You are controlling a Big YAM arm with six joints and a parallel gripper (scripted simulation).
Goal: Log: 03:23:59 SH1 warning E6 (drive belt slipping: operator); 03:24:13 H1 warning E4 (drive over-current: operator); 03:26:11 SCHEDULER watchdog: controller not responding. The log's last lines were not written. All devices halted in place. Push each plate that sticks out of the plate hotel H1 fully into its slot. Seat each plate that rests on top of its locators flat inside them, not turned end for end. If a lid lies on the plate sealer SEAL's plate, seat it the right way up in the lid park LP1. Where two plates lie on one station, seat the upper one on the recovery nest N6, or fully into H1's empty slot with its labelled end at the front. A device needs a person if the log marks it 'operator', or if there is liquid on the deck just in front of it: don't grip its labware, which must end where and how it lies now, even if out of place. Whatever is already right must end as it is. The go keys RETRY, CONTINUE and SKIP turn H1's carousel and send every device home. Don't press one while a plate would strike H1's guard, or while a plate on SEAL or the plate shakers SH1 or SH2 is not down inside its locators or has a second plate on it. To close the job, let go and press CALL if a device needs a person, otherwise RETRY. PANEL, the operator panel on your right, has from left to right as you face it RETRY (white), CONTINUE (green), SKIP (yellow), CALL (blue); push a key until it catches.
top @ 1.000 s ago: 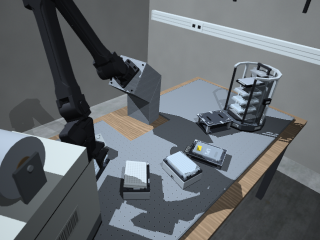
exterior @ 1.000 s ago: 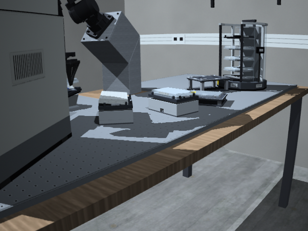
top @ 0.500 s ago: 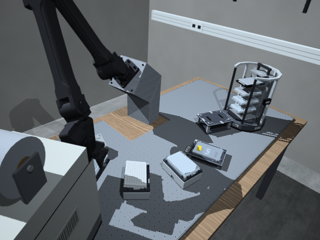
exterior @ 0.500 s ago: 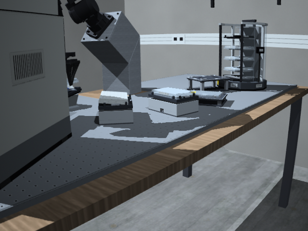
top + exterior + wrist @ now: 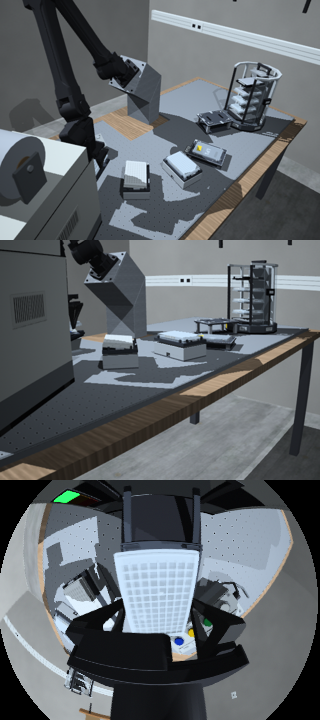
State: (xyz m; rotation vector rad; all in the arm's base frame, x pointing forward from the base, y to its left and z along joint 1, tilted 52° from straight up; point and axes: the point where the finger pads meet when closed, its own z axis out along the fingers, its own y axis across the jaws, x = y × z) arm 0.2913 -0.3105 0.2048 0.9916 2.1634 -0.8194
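My gripper (image 5: 157, 601) (image 5: 74, 326) is at the sealer's plate holder, its fingers against both long sides of a pale well plate (image 5: 155, 580) (image 5: 96, 166). I cannot tell whether this plate is lifted. One plate (image 5: 135, 173) (image 5: 117, 340) sits tilted on the left shaker (image 5: 136, 194) (image 5: 120, 361). Another plate (image 5: 181, 162) (image 5: 178, 335) lies on the other shaker (image 5: 193, 352). A clear lid (image 5: 215, 155) (image 5: 218, 337) lies on LP1 (image 5: 189, 152). Nest N6 (image 5: 214, 118) (image 5: 215, 322) is bare. Hotel H1 (image 5: 249, 126) (image 5: 254, 328) holds several plates. Blue CALL (image 5: 179, 641), yellow SKIP (image 5: 191, 633) and green CONTINUE (image 5: 207, 622) show behind my fingers.
The large sealer housing (image 5: 69, 186) (image 5: 36, 304) stands at the left front and hides part of the gripper. The angled metal arm pedestal (image 5: 152, 95) (image 5: 136, 302) stands behind the shakers. H1's guard posts (image 5: 230, 87) (image 5: 229, 296) rise beside N6.
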